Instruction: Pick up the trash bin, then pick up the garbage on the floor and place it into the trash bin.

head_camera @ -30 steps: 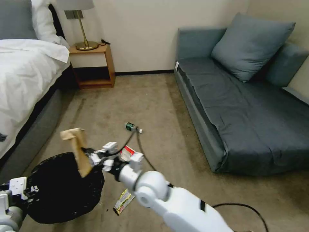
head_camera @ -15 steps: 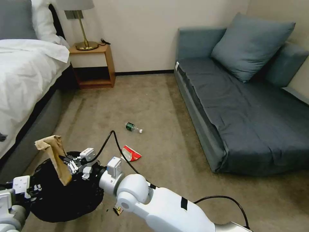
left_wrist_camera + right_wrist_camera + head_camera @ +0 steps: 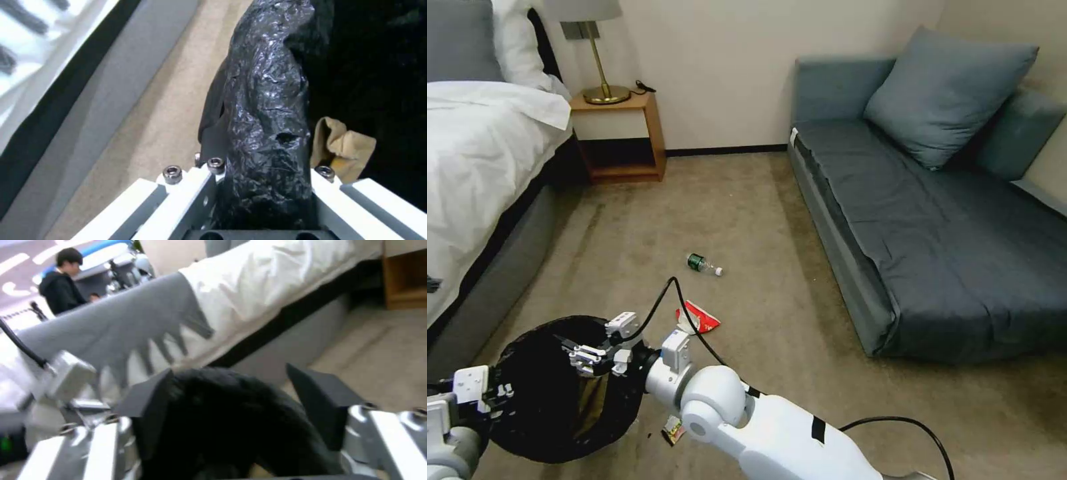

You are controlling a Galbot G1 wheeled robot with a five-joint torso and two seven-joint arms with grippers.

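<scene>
Right gripper (image 3: 575, 351) spread, empty, held over trash bin (image 3: 527, 427) — rim clamped by left gripper (image 3: 262, 186); brown paper bag (image 3: 342, 150) seen inside.

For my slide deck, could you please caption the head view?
Right gripper open over the trash bin, brown paper bag inside.

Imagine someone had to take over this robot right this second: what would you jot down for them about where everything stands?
Left gripper: shut on the trash bin rim, holding the bin at the robot's front left.
Right gripper: open over the bin's mouth, nothing between its fingers.
Done: brown paper bag lies inside the bin.
Left on the carpet: bottle farthest out, red-and-white packet nearer, yellow-silver wrapper beside the bin, partly hidden under the right arm.
</scene>
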